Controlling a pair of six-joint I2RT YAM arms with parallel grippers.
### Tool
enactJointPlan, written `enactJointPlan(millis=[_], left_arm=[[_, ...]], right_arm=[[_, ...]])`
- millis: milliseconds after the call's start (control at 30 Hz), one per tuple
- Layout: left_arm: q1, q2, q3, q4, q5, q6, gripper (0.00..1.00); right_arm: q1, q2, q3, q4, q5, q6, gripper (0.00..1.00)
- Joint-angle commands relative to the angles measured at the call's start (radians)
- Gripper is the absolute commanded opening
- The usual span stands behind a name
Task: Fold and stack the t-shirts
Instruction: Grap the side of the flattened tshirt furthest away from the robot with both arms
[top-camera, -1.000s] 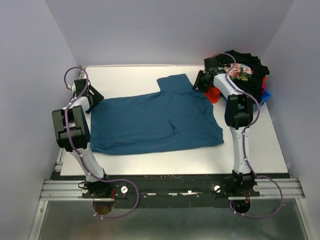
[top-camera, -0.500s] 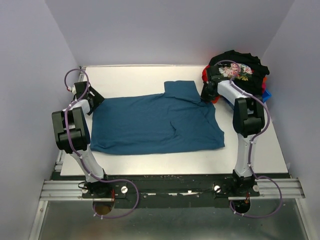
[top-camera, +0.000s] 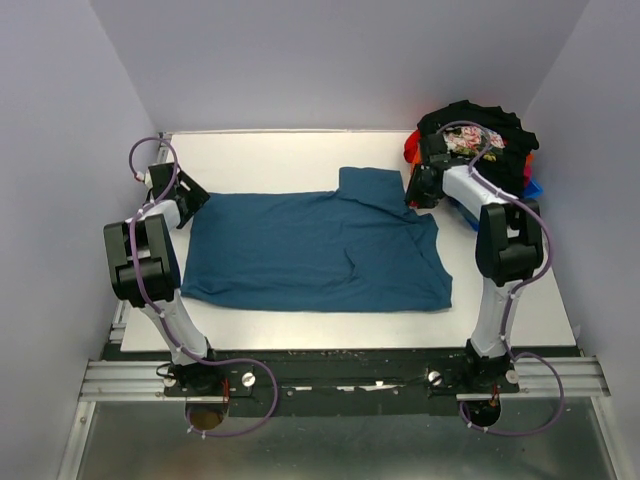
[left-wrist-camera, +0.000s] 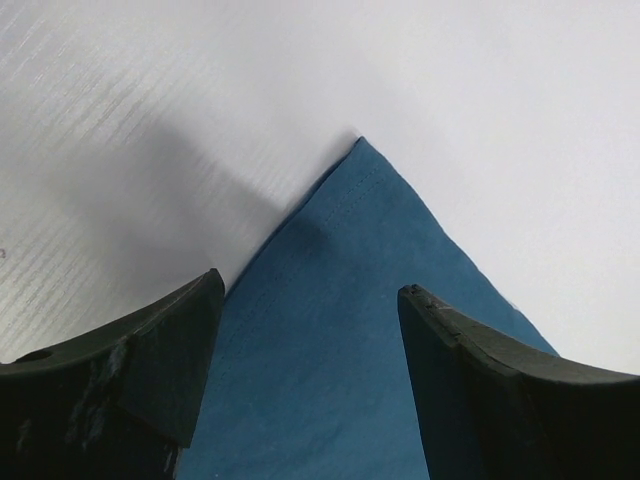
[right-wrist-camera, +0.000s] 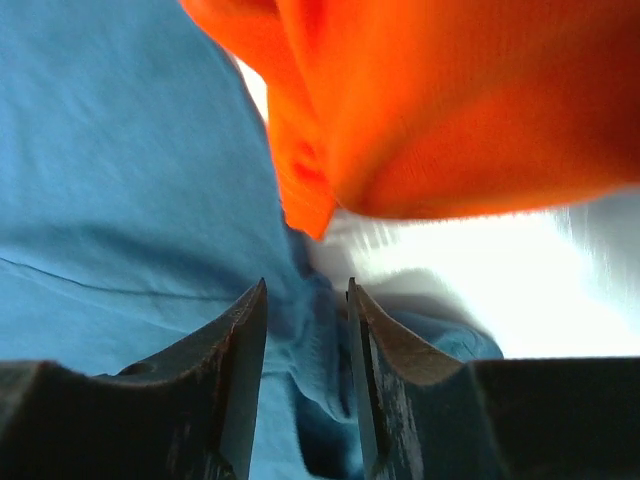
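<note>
The teal-blue t-shirt (top-camera: 310, 250) lies spread flat on the white table (top-camera: 280, 155), one sleeve pointing to the back. At the shirt's left corner (left-wrist-camera: 360, 200) my left gripper (top-camera: 193, 200) (left-wrist-camera: 310, 285) stands open, its fingers straddling the cloth. Over the shirt's back right edge, beside the pile, my right gripper (top-camera: 418, 190) (right-wrist-camera: 307, 285) has its jaws apart, with a raised ridge of teal cloth (right-wrist-camera: 320, 360) between them. The orange-red t-shirt (right-wrist-camera: 450, 100) (top-camera: 412, 150) hangs just ahead of it. On top of the pile lies the black floral t-shirt (top-camera: 480, 135).
The pile of shirts sits in the table's back right corner, a bit of bright blue (top-camera: 535, 187) showing at its right side. Lilac walls close in the table on the left, back and right. The arm bases and a metal rail (top-camera: 340, 380) run along the near edge.
The right gripper has moved right and toward the near edge, and the teal shirt's sleeve and right side have shifted right with it. The left arm has hardly moved.
</note>
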Motion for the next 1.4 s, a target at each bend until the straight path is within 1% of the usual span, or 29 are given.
enactJointPlan(millis=[0,200,267,367,467,600,733,833,967,1100,1167,1300,1367], left_arm=[[0.005,0.037,0.059,0.022,0.030,-0.006,0.84],[0.004,0.123,0.156,-0.020,0.030,0.006,0.78],[0.004,0.155,0.184,-0.025,0.039,0.009,0.77],[0.004,0.207,0.239,-0.049,0.065,0.009,0.74],[0.004,0.250,0.291,-0.077,0.082,0.014,0.70],[0.002,0.281,0.336,-0.106,0.098,0.034,0.62],[0.001,0.275,0.317,-0.095,0.110,0.043,0.60],[-0.004,0.270,0.305,-0.094,0.115,0.052,0.59],[-0.005,0.275,0.308,-0.107,0.125,0.066,0.51],[-0.005,0.278,0.311,-0.110,0.121,0.078,0.50],[-0.005,0.286,0.325,-0.118,0.125,0.084,0.43],[-0.002,0.295,0.346,-0.115,0.141,0.104,0.21],[-0.001,0.297,0.359,-0.117,0.153,0.115,0.12]], right_arm=[[-0.003,0.051,0.134,0.013,0.022,-0.014,0.46],[0.000,0.154,0.299,0.010,0.007,-0.034,0.47],[0.001,0.192,0.359,-0.002,0.005,-0.040,0.53],[0.004,0.258,0.457,-0.033,0.001,-0.042,0.57],[0.007,0.315,0.542,-0.060,-0.010,-0.042,0.58],[0.009,0.367,0.625,-0.074,-0.018,-0.045,0.58],[0.010,0.423,0.694,-0.105,-0.030,-0.032,0.59],[0.013,0.443,0.717,-0.105,-0.033,-0.022,0.63],[0.013,0.464,0.726,-0.083,-0.051,-0.006,0.64],[0.013,0.506,0.778,-0.099,-0.044,0.003,0.64],[0.013,0.522,0.800,-0.114,-0.030,0.010,0.64],[0.012,0.539,0.827,-0.132,-0.041,0.014,0.63],[0.010,0.544,0.838,-0.138,-0.038,0.017,0.63]])
